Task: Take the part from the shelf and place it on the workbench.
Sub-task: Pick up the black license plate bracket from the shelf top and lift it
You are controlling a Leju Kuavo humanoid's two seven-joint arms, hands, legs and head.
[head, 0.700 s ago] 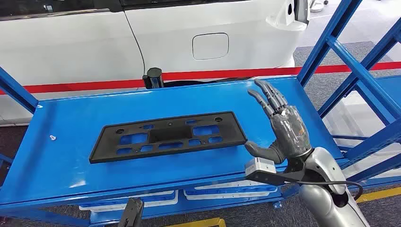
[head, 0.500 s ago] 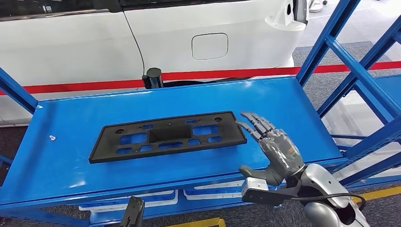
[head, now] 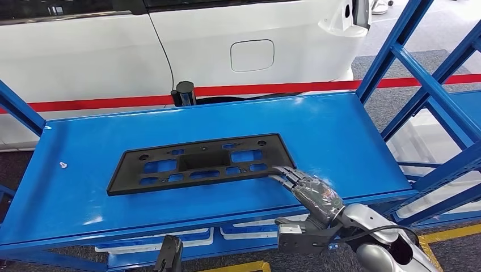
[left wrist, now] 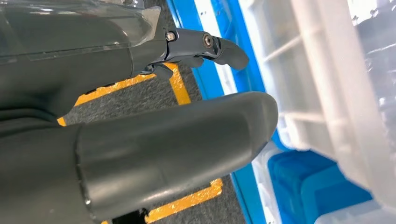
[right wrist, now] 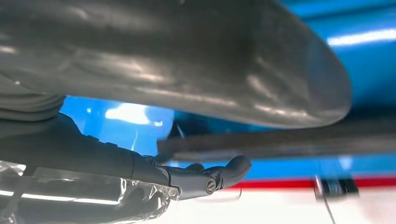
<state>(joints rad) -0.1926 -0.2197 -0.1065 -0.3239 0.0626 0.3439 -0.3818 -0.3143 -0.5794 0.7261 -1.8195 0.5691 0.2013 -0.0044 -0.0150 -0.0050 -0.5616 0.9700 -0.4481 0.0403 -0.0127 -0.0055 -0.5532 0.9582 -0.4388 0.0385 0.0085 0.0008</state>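
Observation:
The part, a flat black plastic plate with several cut-outs, lies on the blue shelf. My right hand is low at the shelf's front edge, with its fingers stretched out to the plate's near right corner. In the right wrist view the plate's blurred dark edge runs between the thick thumb and the darker fingers, which stay apart. My left hand hangs below the shelf over the floor, thumb and fingers apart, holding nothing.
A white car stands behind the shelf, past a red barrier belt and a black post. Blue shelf uprights slant at the right. White bins sit under the shelf. A small white bit lies at the shelf's left.
My right hand has dropped from raised above the shelf's right side to the front edge, and its fingers have reached toward the plate's near right corner. The plate has not moved.

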